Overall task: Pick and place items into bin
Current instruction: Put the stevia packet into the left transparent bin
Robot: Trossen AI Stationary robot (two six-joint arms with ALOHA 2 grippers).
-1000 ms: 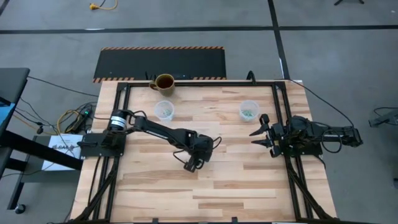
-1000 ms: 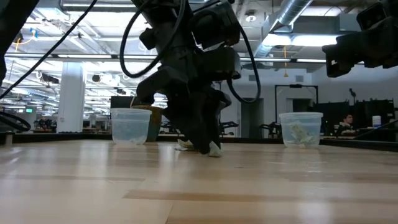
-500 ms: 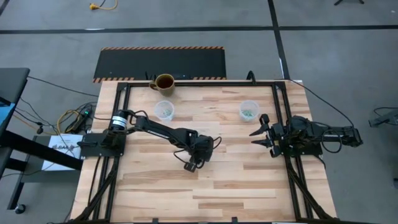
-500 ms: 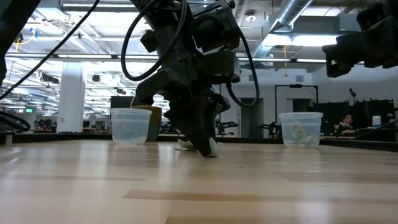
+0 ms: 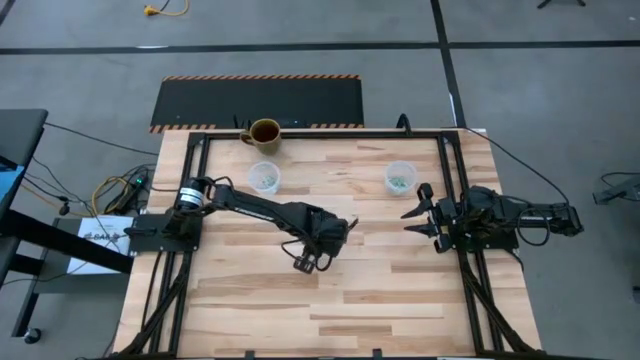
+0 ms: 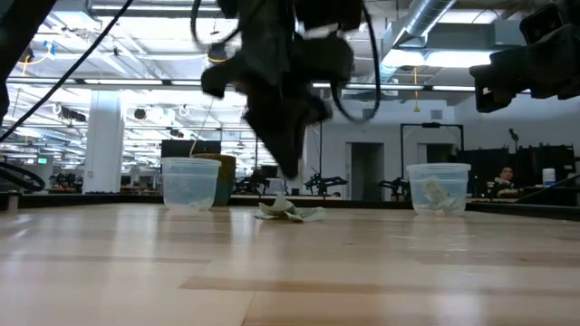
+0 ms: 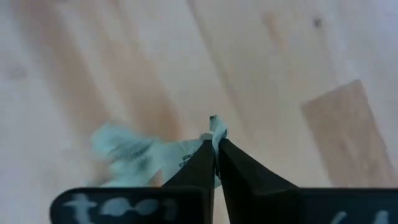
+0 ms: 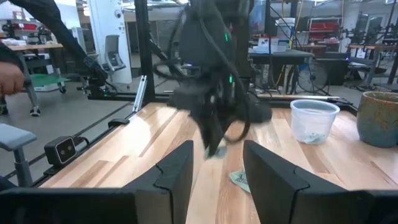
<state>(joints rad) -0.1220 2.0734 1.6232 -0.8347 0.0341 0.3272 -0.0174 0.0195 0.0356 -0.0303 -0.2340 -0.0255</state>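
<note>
No brand can be read: the wrapper in the left wrist view carries a line of small dark print, too blurred to make out.

The left gripper [image 5: 301,263] is at the centre of the light wooden slatted table [image 5: 400,300], its dark arm reaching in from the left-side mount at nine o'clock and bending down toward six o'clock. In the low view it hangs clear above the tabletop, fingers pointing down. In the left wrist view the two dark fingers [image 7: 198,167] are pressed together on the tip of a small light-green and white crinkly wrapped piece [image 7: 214,130], which pokes out just past the fingertips with its long axis running along the fingers.

More of the light-green and white crinkly wrapped pieces [image 6: 288,211] lie flat on the table directly below that gripper, their spread running across the low view; another shows blurred in the left wrist view [image 7: 124,152].

The right gripper [image 5: 417,213] rests at the three o'clock edge of the table, pointing toward nine o'clock, fingers spread apart with nothing between them.

Two clear plastic cups stand toward twelve o'clock: one at about eleven [image 5: 264,177], one at about one [image 5: 399,177], each holding pale green pieces. A brown ceramic mug [image 5: 264,132] stands at the far edge, just beyond the eleven o'clock cup.
</note>
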